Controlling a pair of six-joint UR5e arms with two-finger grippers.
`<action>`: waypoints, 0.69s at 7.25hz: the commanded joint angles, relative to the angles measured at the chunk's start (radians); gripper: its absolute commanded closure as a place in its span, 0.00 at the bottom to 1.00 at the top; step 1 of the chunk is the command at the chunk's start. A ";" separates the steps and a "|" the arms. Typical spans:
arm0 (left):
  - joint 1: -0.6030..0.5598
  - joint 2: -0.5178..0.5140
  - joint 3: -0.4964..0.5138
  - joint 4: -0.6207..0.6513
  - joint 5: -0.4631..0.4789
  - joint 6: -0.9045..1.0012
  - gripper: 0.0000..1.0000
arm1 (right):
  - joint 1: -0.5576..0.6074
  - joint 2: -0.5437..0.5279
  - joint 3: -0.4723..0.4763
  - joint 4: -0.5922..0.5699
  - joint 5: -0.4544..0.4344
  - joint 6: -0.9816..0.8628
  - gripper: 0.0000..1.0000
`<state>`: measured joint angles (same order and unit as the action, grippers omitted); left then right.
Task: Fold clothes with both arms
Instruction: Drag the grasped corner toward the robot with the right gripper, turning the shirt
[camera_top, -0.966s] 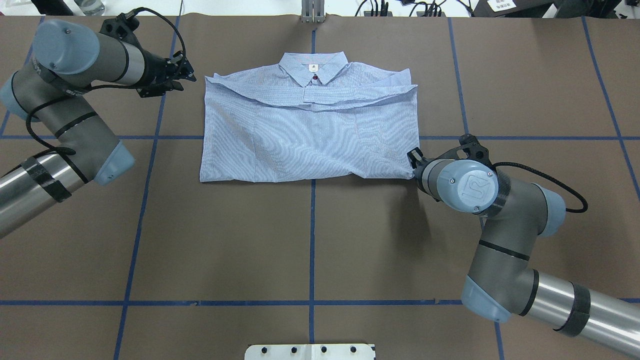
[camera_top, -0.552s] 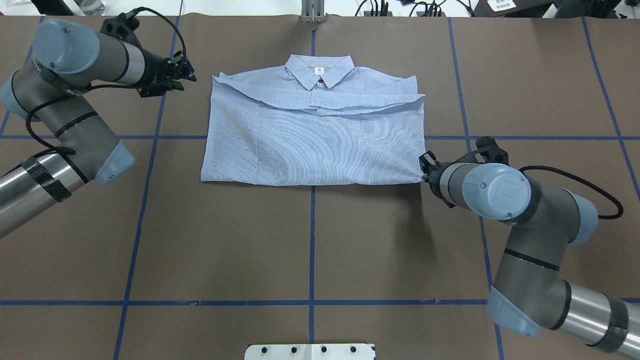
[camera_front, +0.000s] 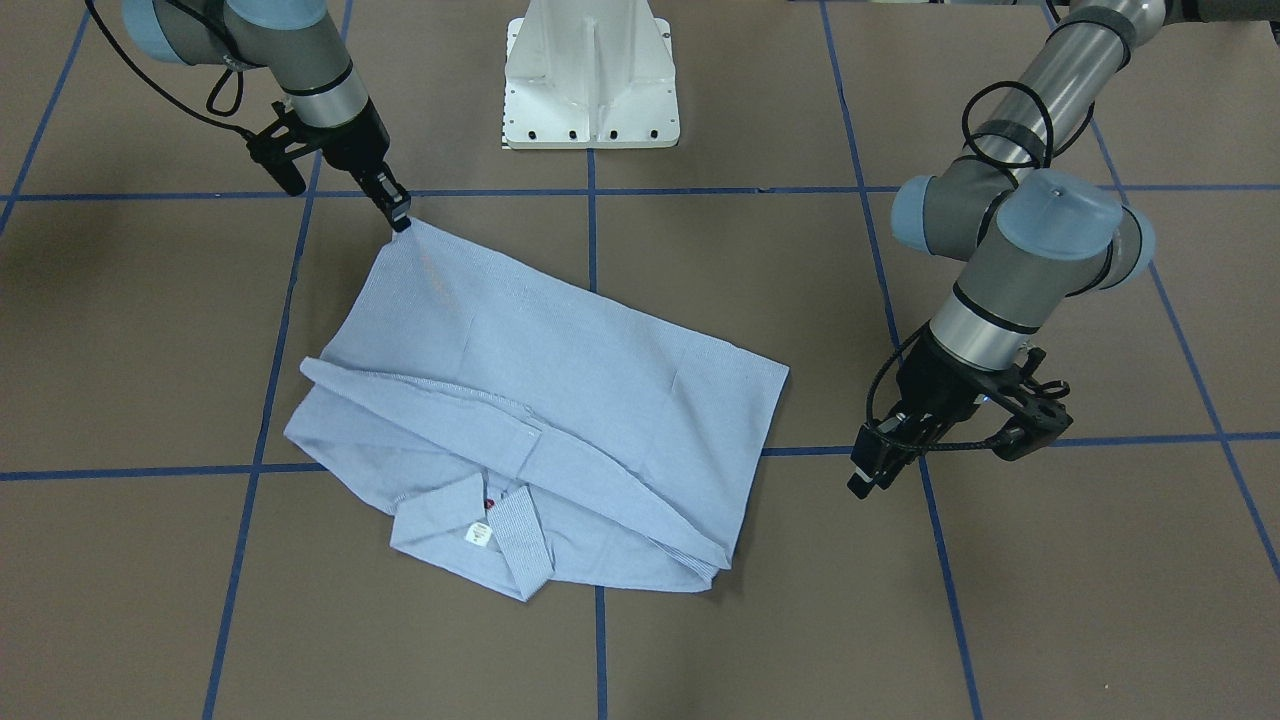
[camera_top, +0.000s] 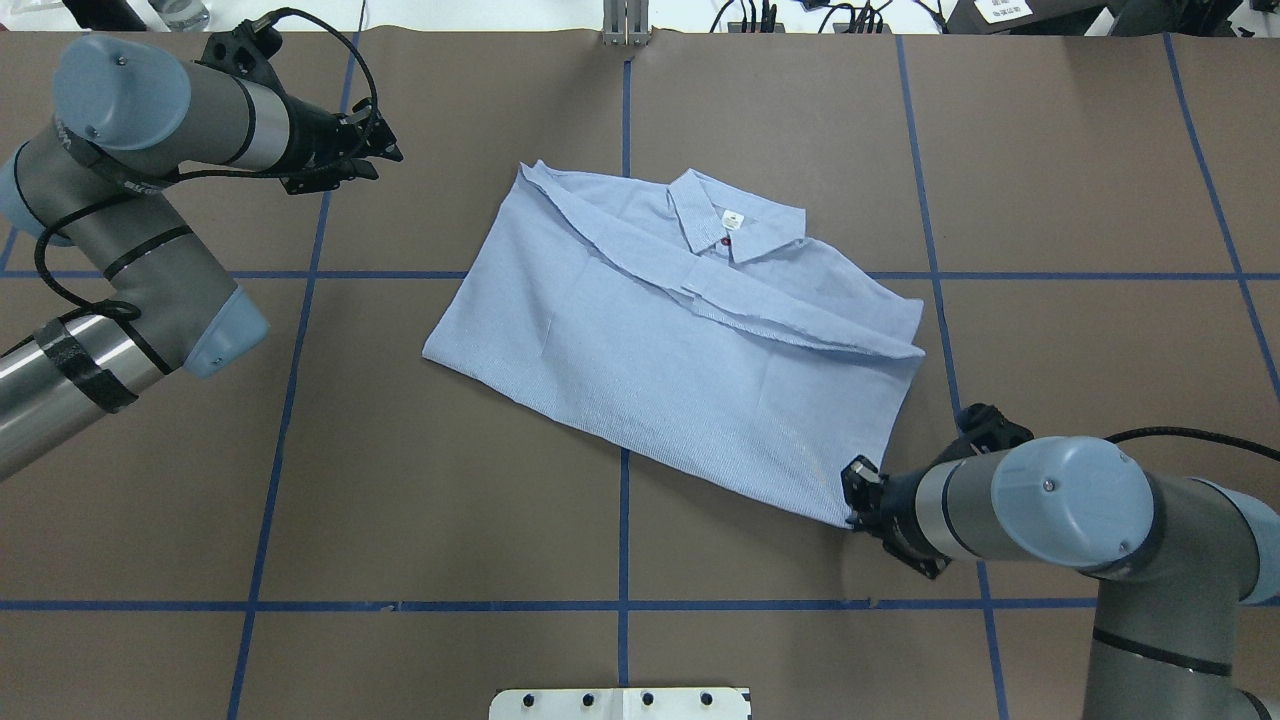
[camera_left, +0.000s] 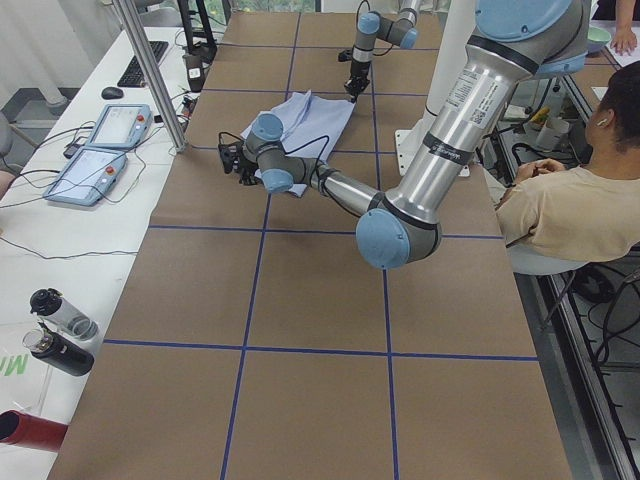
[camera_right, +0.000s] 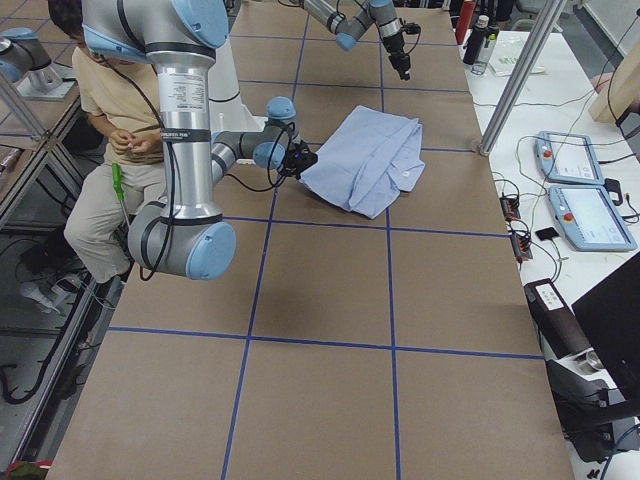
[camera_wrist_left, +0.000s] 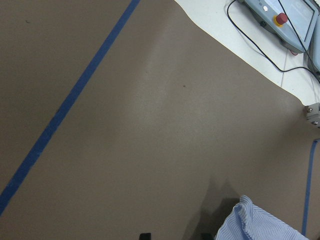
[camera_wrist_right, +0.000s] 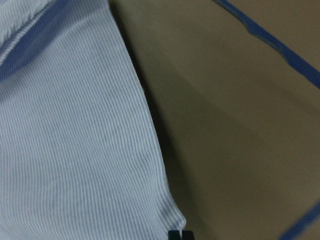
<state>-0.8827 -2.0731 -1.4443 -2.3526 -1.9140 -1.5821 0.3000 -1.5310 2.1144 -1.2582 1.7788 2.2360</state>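
Your right end effector (camera_front: 400, 218) is closed on a hem corner of the shirt (camera_top: 660, 350), pinching the cloth between both fingers; the right wrist view shows the striped fabric running straight into the closed tips. The fabric rises to a small peak at that pinch, while the rest lies flat on the tabletop (camera_top: 400, 480).

Your right arm (camera_top: 1070, 505) reaches in low from the robot's right side, its gripper pointing nearly straight down at the shirt.

Your left end effector (camera_top: 388, 150) is open and holds nothing. Its fingertips (camera_wrist_left: 145, 236) sit apart at the bottom of the left wrist view, with bare tabletop ahead and one edge of the shirt just showing. It hovers well apart from the shirt, off its far corner on the robot's left. Your left arm (camera_top: 140, 100) is bent at the elbow, gripper tilted down toward the table.

The shirt lies folded and skewed diagonally, with the collar (camera_top: 745, 215) on the side away from the robot.
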 joint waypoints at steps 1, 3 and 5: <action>0.051 0.082 -0.132 0.003 -0.043 -0.012 0.55 | -0.155 -0.054 0.049 -0.001 0.114 0.004 1.00; 0.099 0.137 -0.215 0.025 -0.046 -0.041 0.54 | -0.237 -0.078 0.090 -0.001 0.122 0.004 1.00; 0.161 0.139 -0.270 0.053 -0.043 -0.116 0.53 | -0.272 -0.145 0.146 0.000 0.122 0.005 0.01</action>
<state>-0.7561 -1.9396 -1.6736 -2.3161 -1.9571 -1.6572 0.0497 -1.6387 2.2257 -1.2584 1.9001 2.2400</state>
